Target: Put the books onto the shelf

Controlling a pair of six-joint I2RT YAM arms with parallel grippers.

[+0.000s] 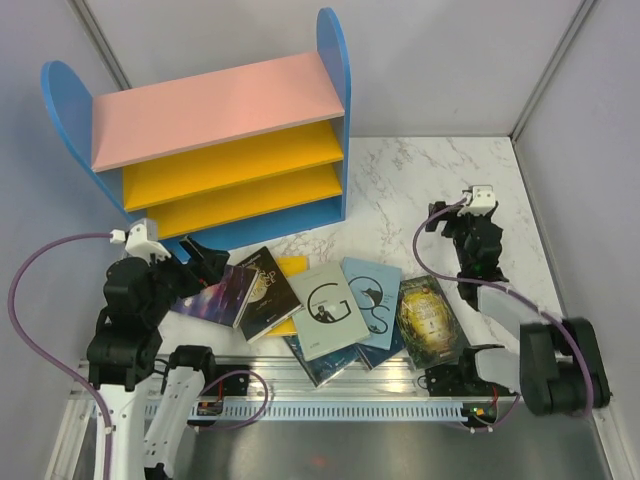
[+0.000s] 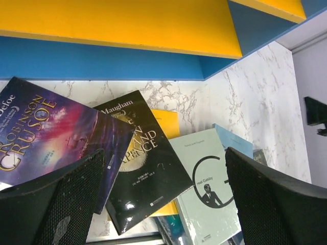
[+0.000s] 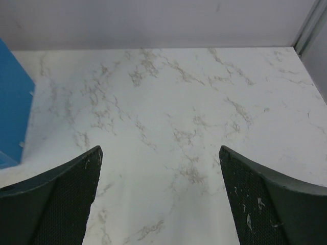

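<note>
Blue-sided shelf [image 1: 220, 150], one pink board over two yellow: upright, back left of white marbled surface [image 1: 440, 180] | left fingers [image 2: 61, 204]: spread wide, gripping nothing, above purple paperback [image 1: 215, 295] | books [image 1: 328, 310], thin paperbacks: flat, overlapping in a row just before shelf | right fingers [image 3: 271, 199]: spread wide, above bare surface, far right

Glossy-covered paper books [image 1: 330, 310], matt painted shelf [image 1: 215, 110], smooth marbled table [image 1: 430, 190], mesh-textured black tool pads [image 2: 61, 204]
</note>
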